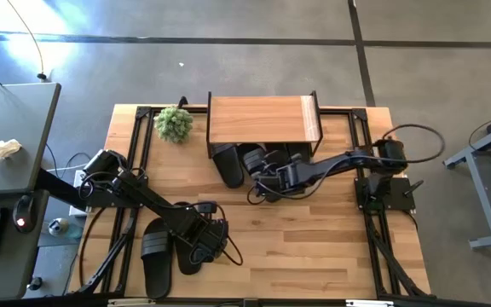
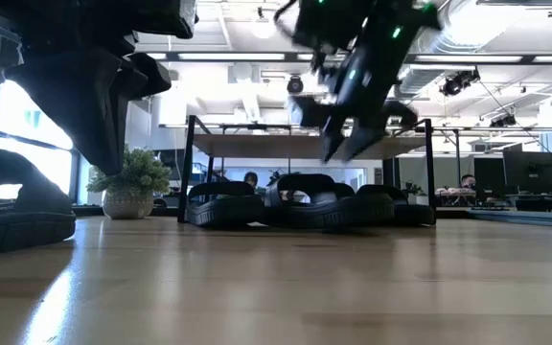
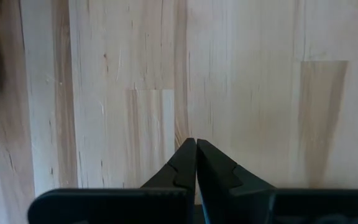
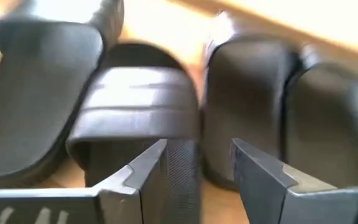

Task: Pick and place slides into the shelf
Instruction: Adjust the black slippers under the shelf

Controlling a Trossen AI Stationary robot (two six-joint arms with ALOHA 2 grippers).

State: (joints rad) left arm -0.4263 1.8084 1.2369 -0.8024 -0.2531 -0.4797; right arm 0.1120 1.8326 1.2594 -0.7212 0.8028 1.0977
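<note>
The slides are matte black rubber sandals with a wide ribbed strap over an open toe and a thick, rounded sole. Several sit in a row beneath the shelf (image 1: 263, 119), a low rack with a light wooden plank top on thin black metal legs standing at the far middle of the tabletop (image 1: 314, 239). In the high view one slide (image 1: 227, 162) pokes out from under the shelf's left part, with others bunched just beside it to the right, partly hidden by the right arm. In the low view they line up side by side between the shelf's legs (image 2: 310, 206).

The right end effector (image 4: 197, 168) hovers just in front of this row, fingers apart with nothing between them; a ribbed strap (image 4: 135, 112) lies directly ahead of it.

Two more slides rest near the tabletop's front left: one (image 1: 155, 256) lies lengthwise, and a second (image 1: 190, 247) is just beside it, largely covered by the left arm. The left end effector (image 3: 196, 163) hangs above bare wood there, its fingertips pressed together and gripping nothing.

A small potted plant (image 1: 174, 124) stands just left of the shelf.
</note>
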